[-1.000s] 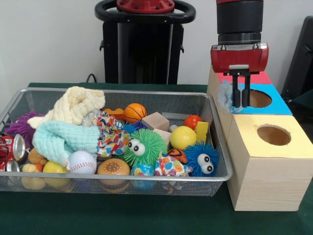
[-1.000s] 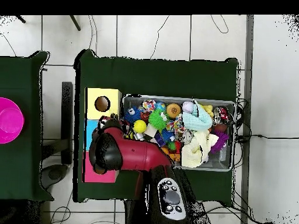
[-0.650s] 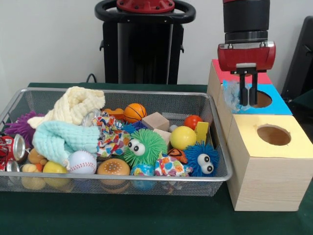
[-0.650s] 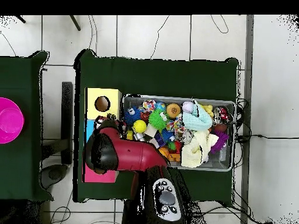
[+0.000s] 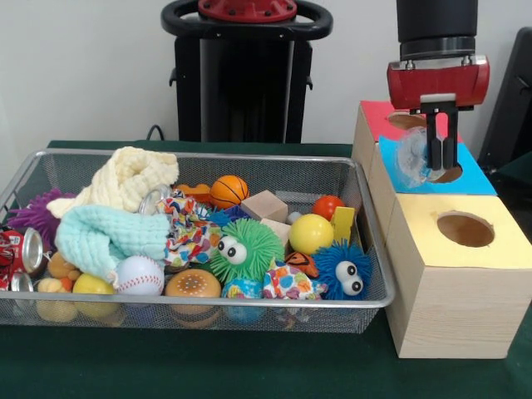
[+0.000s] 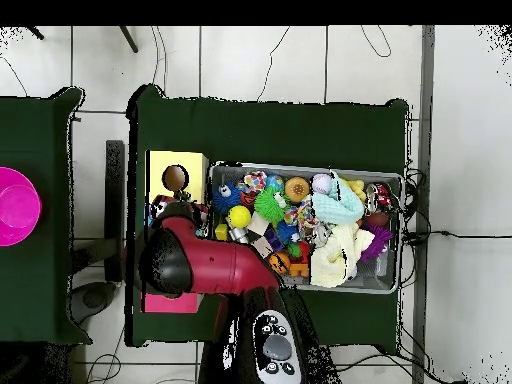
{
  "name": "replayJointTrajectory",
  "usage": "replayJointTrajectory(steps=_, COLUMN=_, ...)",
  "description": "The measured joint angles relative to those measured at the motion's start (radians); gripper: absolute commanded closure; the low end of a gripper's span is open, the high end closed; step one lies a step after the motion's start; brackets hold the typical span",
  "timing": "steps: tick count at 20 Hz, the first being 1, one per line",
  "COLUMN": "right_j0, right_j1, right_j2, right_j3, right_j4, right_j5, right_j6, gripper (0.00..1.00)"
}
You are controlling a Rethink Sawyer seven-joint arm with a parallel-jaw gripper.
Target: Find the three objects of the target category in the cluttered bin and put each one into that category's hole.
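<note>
1. At the far left of the front view, the wire bin stands on the green table, with a crushed red can and a purple spiky ball at its left end.
2. A mint cloth and a cream cloth lie over the left part of the bin; a baseball and a toy burger rest in front of them.
3. In the middle of the bin sit a small basketball, a green fuzzy toy with eyes and a wooden block.
4. More to the right are a yellow ball and a blue fuzzy toy with eyes.
5. Just beside the bin's right end stands the wooden box with a red, a blue and a yellow top, each with a round hole.
6. The gripper hangs over the blue hole, its fingers clamped on a crumpled clear plastic thing, which sits above the hole's left rim.
7. In the overhead view the red arm covers the blue section of the box.
</note>
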Motion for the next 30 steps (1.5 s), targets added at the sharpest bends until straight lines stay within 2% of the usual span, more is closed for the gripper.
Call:
replayJointTrajectory(steps=11, right_j0=-0.005, right_j1=0.015, right_j2=0.001, right_j3=0.006, right_j4=0.032, right_j5=0.000, right_j6=0.000, gripper=1.00)
replayJointTrajectory(steps=30, right_j0=0.044, right_j1=0.016, right_j2=0.000, right_j3=0.051, right_j4=0.076, right_j5=0.000, right_j6=0.000, gripper=1.00)
